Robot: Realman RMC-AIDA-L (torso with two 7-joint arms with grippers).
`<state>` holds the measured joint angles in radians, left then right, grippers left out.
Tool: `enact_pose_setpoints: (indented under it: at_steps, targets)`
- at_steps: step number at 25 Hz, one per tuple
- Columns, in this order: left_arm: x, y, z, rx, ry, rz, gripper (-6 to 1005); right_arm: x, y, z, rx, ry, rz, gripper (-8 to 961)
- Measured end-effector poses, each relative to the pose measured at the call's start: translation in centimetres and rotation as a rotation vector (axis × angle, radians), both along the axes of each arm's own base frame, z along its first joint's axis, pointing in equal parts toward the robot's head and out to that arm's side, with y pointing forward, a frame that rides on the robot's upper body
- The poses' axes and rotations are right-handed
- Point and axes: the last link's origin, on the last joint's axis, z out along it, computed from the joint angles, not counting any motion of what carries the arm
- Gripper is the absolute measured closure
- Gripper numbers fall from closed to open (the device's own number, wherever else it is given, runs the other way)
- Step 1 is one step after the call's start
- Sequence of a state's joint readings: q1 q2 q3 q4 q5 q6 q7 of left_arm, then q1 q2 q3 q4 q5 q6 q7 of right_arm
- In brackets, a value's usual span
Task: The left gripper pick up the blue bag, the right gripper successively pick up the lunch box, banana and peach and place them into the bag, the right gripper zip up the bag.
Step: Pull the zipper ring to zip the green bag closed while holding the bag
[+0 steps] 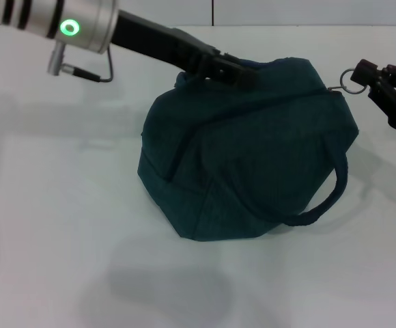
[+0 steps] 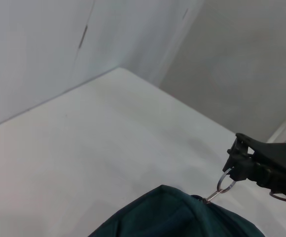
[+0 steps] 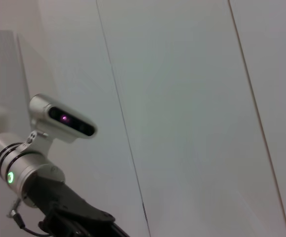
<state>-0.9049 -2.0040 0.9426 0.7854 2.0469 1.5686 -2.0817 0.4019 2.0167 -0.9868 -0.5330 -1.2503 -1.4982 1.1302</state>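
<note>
The blue bag sits bunched on the white table, one loop handle hanging at its right. My left gripper reaches in from the upper left and is part open at the bag's top edge. My right gripper is at the bag's upper right corner, shut on the metal ring pull of the zipper. The left wrist view shows the right gripper with that ring pull caught at its tip, just past the bag's corner. The lunch box, banana and peach are hidden from view.
A white table surrounds the bag, with white wall panels behind it. In the right wrist view the left arm's wrist shows with its green light and camera.
</note>
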Motion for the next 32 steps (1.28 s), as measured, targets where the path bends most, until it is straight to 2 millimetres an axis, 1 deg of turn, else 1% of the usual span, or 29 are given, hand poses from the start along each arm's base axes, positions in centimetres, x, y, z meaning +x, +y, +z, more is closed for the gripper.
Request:
enact_pose_setpoints:
  at_steps: [5,11,15,18,28,31,32]
  targets:
    - [1.8,0.2,-1.3,-0.035,0.054,0.003,447,0.1,-0.2,0.0,-0.004,0.002,0.000,942]
    - [3.2,0.4,-2.9,-0.044,0.110,0.019,456,0.2,-0.6,-0.1,-0.008,0.004,0.010,942]
    - [3.5,0.4,-4.2,-0.030,0.147,0.019,463,0.4,-0.8,-0.3,-0.011,0.011,0.009,942]
    - [3.6,0.4,-4.7,-0.022,0.161,0.023,467,0.5,-1.0,-0.3,-0.013,0.014,0.008,942]
    - [3.2,0.5,-4.8,-0.010,0.161,0.019,483,0.8,-1.1,-0.1,-0.002,0.018,-0.003,941]
    - [3.2,0.5,-4.6,-0.006,0.155,0.021,695,0.8,-1.1,0.0,0.001,0.019,-0.006,941]
    - [3.2,0.5,-4.6,-0.006,0.155,0.021,738,0.8,-1.1,0.0,0.003,0.021,-0.007,941]
